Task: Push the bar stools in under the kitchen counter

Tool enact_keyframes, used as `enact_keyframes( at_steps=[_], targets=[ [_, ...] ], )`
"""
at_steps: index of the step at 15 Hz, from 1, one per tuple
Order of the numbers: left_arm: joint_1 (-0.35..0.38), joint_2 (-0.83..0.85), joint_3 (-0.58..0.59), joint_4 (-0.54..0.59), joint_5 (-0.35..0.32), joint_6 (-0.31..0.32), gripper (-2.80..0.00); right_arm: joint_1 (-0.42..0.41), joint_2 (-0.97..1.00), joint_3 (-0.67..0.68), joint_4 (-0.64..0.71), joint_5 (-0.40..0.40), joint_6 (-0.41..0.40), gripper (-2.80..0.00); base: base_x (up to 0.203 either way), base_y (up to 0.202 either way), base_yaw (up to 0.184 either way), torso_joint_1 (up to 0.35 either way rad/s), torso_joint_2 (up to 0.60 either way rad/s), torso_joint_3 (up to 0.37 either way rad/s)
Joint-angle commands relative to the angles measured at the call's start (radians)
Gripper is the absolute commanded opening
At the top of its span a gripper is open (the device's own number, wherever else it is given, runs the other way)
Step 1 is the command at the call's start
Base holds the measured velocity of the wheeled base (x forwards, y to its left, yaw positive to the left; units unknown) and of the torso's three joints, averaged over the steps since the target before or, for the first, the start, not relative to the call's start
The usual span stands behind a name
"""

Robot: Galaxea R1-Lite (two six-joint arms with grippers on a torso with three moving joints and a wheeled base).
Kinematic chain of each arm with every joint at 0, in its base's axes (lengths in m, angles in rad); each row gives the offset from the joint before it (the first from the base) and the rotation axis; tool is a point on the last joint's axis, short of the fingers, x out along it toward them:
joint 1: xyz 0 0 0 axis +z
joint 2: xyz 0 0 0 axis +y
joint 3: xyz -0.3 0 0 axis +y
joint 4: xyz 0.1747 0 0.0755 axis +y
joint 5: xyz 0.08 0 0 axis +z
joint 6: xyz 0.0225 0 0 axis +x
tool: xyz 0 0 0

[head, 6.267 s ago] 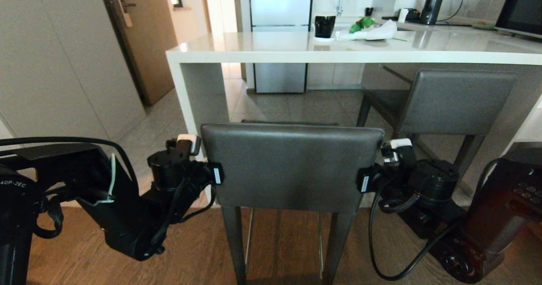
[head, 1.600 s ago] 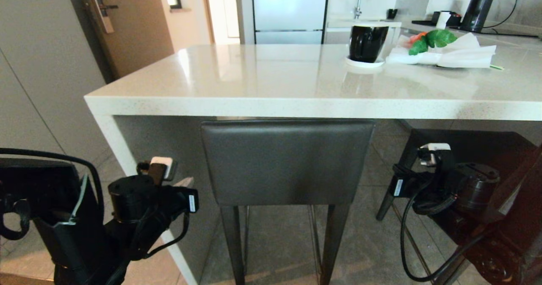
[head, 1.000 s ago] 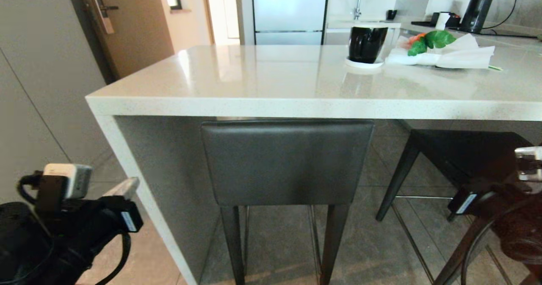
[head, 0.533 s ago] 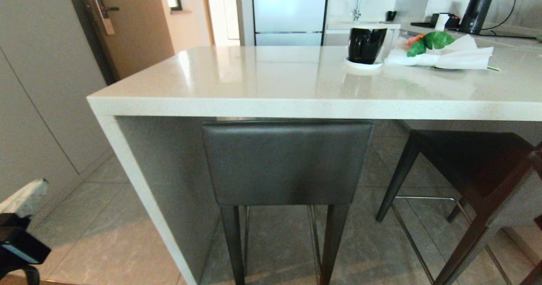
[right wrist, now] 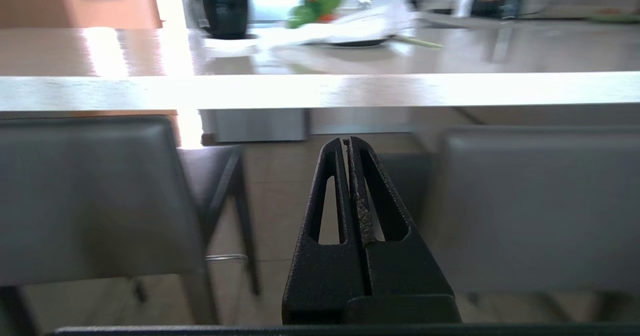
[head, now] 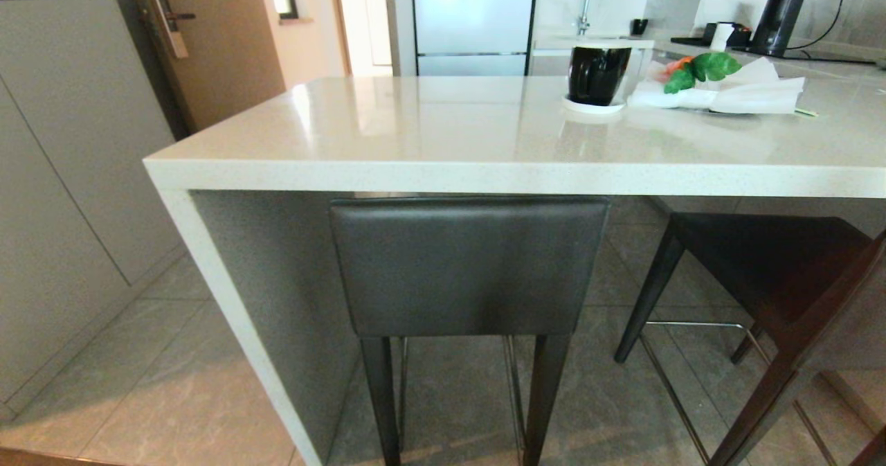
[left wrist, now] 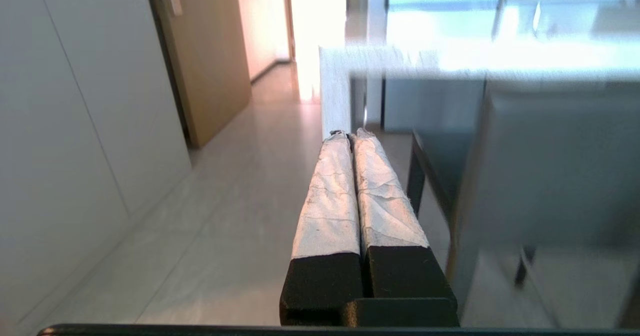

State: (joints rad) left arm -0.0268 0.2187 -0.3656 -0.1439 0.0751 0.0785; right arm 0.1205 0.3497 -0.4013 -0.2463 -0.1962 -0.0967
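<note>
head view close above counter (head: 484,168), both wrist views low, facing it

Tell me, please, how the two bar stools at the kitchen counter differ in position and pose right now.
The left bar stool stands square to the kitchen counter, its backrest just below the slab edge; the right bar stool stands angled to it. The left one's seat is tucked out of sight under the slab, while the right one's seat is in view, showing it side-on. Both share dark grey upholstery, thin dark legs and chrome footrest bars.
</note>
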Motion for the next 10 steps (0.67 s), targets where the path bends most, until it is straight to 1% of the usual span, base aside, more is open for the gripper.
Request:
enact_keyframes(
  at_steps=[1,2,4,5,6,7,8,9,10],
  targets=[
    [0.023,-0.204,-0.025,0.237,-0.022,0.008,-2.8,-0.01,-0.072,-0.027,0.035,-0.005,-0.01,-2.8,0.0,0.0,0.0,0.0,0.0,0.0],
    [0.027,-0.219,-0.011,0.28,-0.032,0.014,-2.8,-0.01,-0.072,-0.034,0.035,-0.005,-0.018,-2.8,0.0,0.0,0.0,0.0,0.0,0.0],
    [0.029,-0.219,0.047,0.276,-0.038,0.022,-2.8,-0.01,-0.072,-0.051,0.042,-0.008,-0.035,-2.8,0.0,0.0,0.0,0.0,0.0,0.0],
    [0.029,-0.22,0.095,0.267,-0.037,0.036,-2.8,-0.01,-0.072,-0.042,0.048,-0.018,-0.034,-2.8,0.0,0.0,0.0,0.0,0.0,0.0],
    [0.029,-0.219,0.146,0.236,-0.037,0.048,-2.8,-0.015,-0.072,-0.05,0.075,-0.03,-0.038,-2.8,0.0,0.0,0.0,0.0,0.0,0.0],
    [0.028,-0.219,0.199,0.182,-0.038,0.056,-2.8,-0.05,-0.074,-0.064,0.104,-0.024,-0.049,-2.8,0.0,0.0,0.0,0.0,0.0,0.0],
    [0.028,-0.219,0.262,0.113,-0.039,0.065,-2.8,-0.115,-0.085,-0.072,0.136,0.012,-0.066,-2.8,0.0,0.0,0.0,0.0,0.0,0.0],
    [0.028,-0.219,0.326,0.039,-0.037,0.071,-2.8,-0.155,-0.1,-0.071,0.156,0.093,-0.082,-2.8,0.0,0.0,0.0,0.0,0.0,0.0],
    [0.028,-0.219,0.364,-0.022,-0.037,0.067,-2.8,-0.156,-0.112,-0.059,0.165,0.128,-0.089,-2.8,0.0,0.0,0.0,0.0,0.0,0.0]
  ],
)
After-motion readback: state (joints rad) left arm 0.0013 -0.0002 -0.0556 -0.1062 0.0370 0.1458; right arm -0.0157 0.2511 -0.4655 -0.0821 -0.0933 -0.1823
